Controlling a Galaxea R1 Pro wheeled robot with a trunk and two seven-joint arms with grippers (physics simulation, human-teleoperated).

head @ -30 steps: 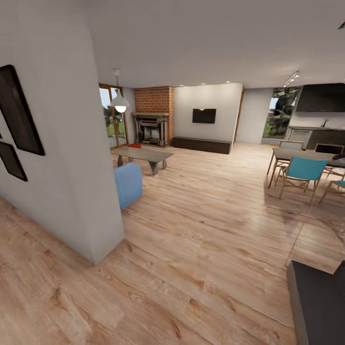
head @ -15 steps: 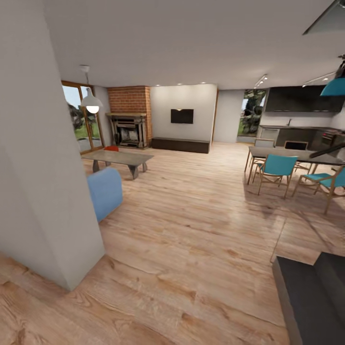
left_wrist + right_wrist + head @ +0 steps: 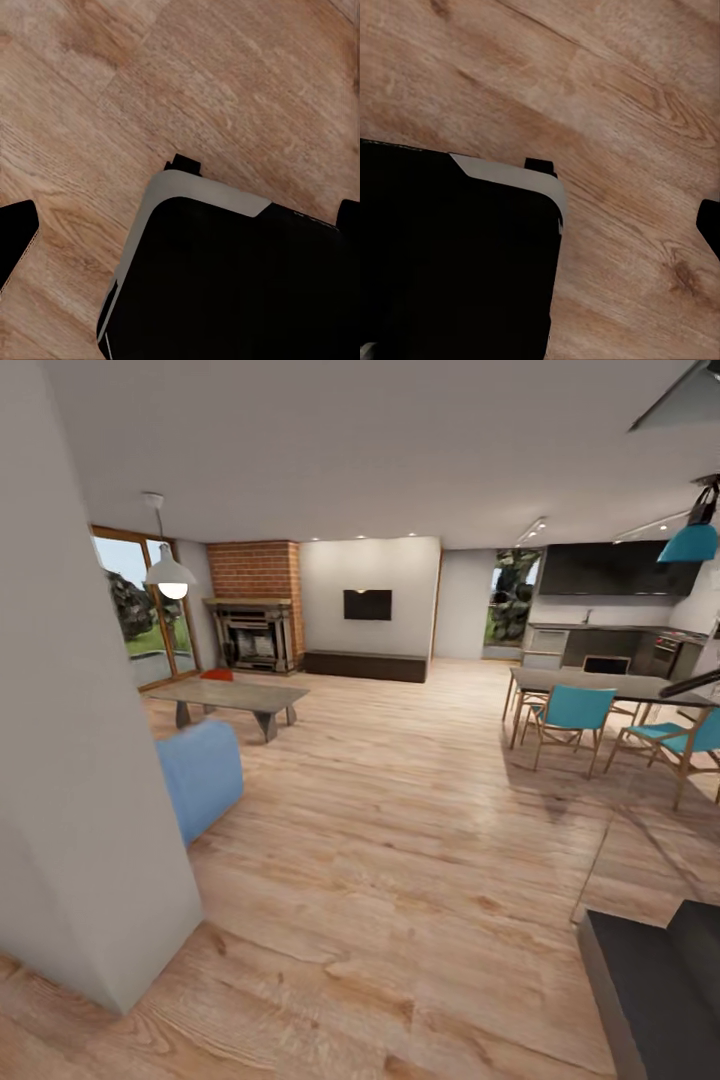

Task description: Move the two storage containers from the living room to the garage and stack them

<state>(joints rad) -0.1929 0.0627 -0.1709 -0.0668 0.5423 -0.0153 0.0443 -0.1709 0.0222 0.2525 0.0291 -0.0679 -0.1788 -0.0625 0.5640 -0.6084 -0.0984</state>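
In the head view I look into the living room with its light wood plank floor [image 3: 400, 830]. A small red-orange shape, one storage container [image 3: 217, 674], shows on the floor far off, behind the low coffee table [image 3: 232, 695] and in front of the dark fireplace [image 3: 250, 640]. Most of it is hidden by the table, and I cannot tell whether it is one bin or two. In the left wrist view my left gripper [image 3: 180, 225] is open, with fingertips [image 3: 16, 240] at the picture's edges over my dark base. My right gripper [image 3: 540, 225] hangs open over bare planks, one fingertip [image 3: 709, 225] showing.
A white wall corner [image 3: 90, 790] stands close on the left, with a blue armchair [image 3: 200, 775] just past it. A dining table [image 3: 600, 685] with teal chairs [image 3: 572, 712] stands at the right. A dark low block [image 3: 650, 980] sits at the lower right. Open planks run down the middle.
The whole picture has shifted left and the room has drawn nearer, so the camera has moved. The dark frames on the wall have left the view. No thing in the room has moved.
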